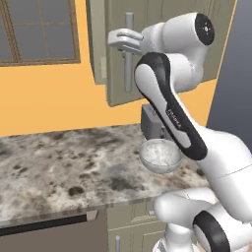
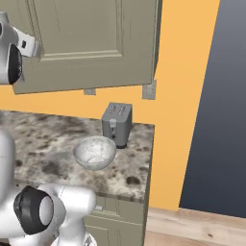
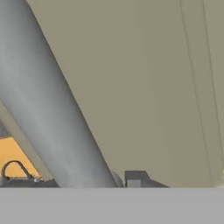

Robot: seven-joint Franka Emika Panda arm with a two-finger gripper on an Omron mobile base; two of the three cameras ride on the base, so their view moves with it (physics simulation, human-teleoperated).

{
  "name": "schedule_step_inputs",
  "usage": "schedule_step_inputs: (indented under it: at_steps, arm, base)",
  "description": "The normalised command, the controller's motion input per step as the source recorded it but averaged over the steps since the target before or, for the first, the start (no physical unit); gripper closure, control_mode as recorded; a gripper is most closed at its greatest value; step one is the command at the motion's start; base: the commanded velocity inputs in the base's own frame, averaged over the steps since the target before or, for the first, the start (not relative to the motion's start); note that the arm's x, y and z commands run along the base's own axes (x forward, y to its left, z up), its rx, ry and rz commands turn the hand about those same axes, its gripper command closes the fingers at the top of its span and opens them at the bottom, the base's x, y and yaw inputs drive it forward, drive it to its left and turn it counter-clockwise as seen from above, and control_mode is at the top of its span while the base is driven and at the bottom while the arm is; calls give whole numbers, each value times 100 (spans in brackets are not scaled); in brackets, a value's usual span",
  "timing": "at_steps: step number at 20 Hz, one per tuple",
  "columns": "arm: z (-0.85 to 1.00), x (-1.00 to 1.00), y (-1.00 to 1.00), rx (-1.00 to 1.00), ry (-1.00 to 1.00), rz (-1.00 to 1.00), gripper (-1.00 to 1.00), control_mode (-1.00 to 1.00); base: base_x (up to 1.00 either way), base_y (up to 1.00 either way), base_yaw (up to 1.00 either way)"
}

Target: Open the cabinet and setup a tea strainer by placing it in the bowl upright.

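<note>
No brand or label can be read on anything; faint lettering runs along the dark band of the arm in the left base view, too small to make out. The gripper [image 1: 119, 40] sits in the upper middle of that view, right at the cabinet's [image 1: 162, 29] grey bar handle [image 1: 129, 51], and the hand view shows the handle [image 3: 48, 113] as a thick grey bar crossing the door panel just ahead; whether the jaws are apart or pressed on the bar I cannot tell. The bowl [image 2: 94, 152] stands on the speckled counter [image 2: 43, 139] at centre frame, just before the toaster [image 2: 117, 124] and near the counter's right edge. Left of the bowl [image 1: 160, 154] the counter [image 1: 59, 167] lies open.
</note>
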Motion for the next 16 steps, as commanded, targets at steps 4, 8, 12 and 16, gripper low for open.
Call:
schedule_step_inputs:
  at_steps: [4, 8, 12, 16]
  arm:
    - [29, -66, -78, 2, 12, 15, 100, -100]
    - [22, -96, -66, 0, 6, 19, 100, -100]
    - [11, -100, -72, 0, -3, 12, 100, -100]
    - [0, -66, -86, 0, -12, 3, 100, -100]
  base:
    - [0, 0, 0]
    - [0, 0, 0]
    - [0, 0, 0]
    - [0, 0, 0]
